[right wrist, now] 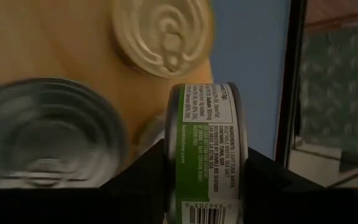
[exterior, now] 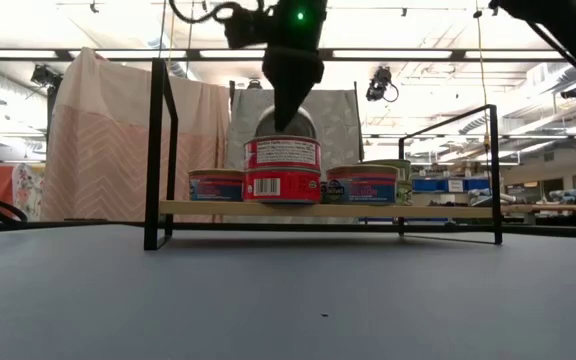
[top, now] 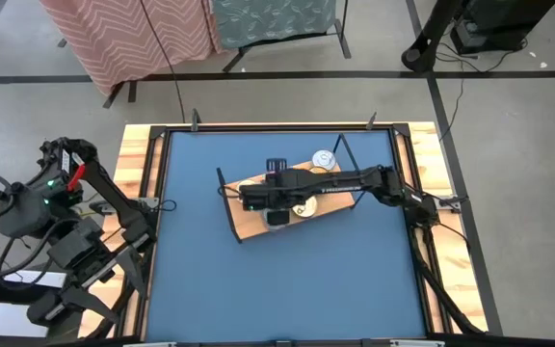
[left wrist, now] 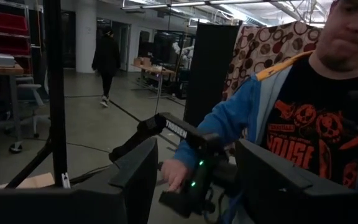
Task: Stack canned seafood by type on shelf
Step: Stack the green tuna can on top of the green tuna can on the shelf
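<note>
Right by the worktop's left edge, the left end effector (left wrist: 197, 186) is waiting with its fingers standing apart and nothing between them; its wrist view is looking out into the room, where a person in a blue jacket is reaching toward another device.

Moving right to the middle of the blue worktop (top: 287, 280), the shelf (top: 253, 224) is lying at a slant, a light-wood board with black wire end frames. The low view is showing a blue-labelled tin (exterior: 216, 185) at the left of the board, then a red-labelled stack (exterior: 282, 169), then another blue-and-red tin (exterior: 363, 185) to its right. A silver-lidded tin (top: 324, 158) is sitting near the board's far right end.

The right end effector (top: 277, 202) is hanging over the shelf, directly above the red stack, and is clamped on a green-labelled tin (right wrist: 205, 149) held on edge, fingers pressing its two flat faces.

These tins are looking rigid and fairly dense, with smooth metal lids and glossy paper bands, so a grip is likely slipping unless the fingers are squeezing squarely. Held on edge like this, the tin would probably need turning flat before it can rest on a stack.
</note>
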